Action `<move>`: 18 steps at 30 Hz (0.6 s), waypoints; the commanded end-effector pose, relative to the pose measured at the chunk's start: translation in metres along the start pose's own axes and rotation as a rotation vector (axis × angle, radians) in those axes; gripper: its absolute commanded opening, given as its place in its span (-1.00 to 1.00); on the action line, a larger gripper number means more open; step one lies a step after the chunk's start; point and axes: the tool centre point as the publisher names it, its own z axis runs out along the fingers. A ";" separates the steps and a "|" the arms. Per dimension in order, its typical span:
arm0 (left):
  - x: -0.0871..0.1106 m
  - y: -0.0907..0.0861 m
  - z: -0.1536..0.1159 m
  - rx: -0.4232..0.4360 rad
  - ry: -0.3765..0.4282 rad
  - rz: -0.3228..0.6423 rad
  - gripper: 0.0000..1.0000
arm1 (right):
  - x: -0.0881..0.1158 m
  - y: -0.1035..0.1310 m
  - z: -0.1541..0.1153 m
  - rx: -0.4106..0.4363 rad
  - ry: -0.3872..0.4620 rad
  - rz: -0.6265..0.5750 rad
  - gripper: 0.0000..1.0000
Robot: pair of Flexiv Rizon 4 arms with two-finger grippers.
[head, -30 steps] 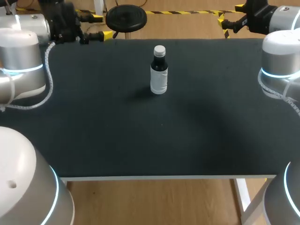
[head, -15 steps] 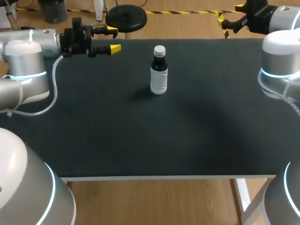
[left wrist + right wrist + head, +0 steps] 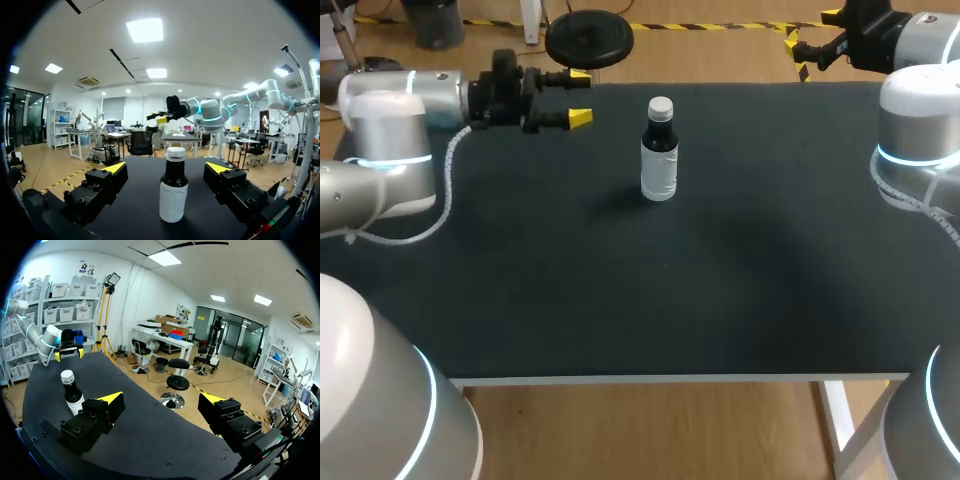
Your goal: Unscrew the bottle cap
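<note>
1. A dark bottle (image 3: 659,160) with a white label stands upright on the black desk (image 3: 620,300). Seen from above, it is toward 12 o'clock from the desk's middle, well short of the far edge.
2. Its pale cap (image 3: 660,106) sits on the neck, and nothing touches it.
3. The left hand (image 3: 580,96) hangs over the desk's far left part, at about 10 o'clock from the bottle. It is near the bottle but apart from it, and its yellow tips point toward the bottle.
4. Its two fingers are spread wide. In the left wrist view the bottle stands ahead of them, lined up with the gap, and neither finger touches it.
5. The right hand (image 3: 812,40) is beyond the desk's far edge, at about 2 o'clock from the bottle and well apart from it.
6. Its fingers are also spread and hold nothing. In the right wrist view the bottle stands far ahead, off to one finger's side, with the left arm (image 3: 37,337) beyond it.
</note>
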 end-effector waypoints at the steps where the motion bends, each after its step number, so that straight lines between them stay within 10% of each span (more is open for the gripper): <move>1: -0.007 0.008 0.011 0.002 0.065 -0.005 1.00 | 0.000 0.000 0.000 0.000 0.000 0.000 1.00; 18: 0.000 0.030 0.055 -0.017 0.174 -0.048 1.00 | 0.000 0.000 0.000 0.000 0.000 0.000 1.00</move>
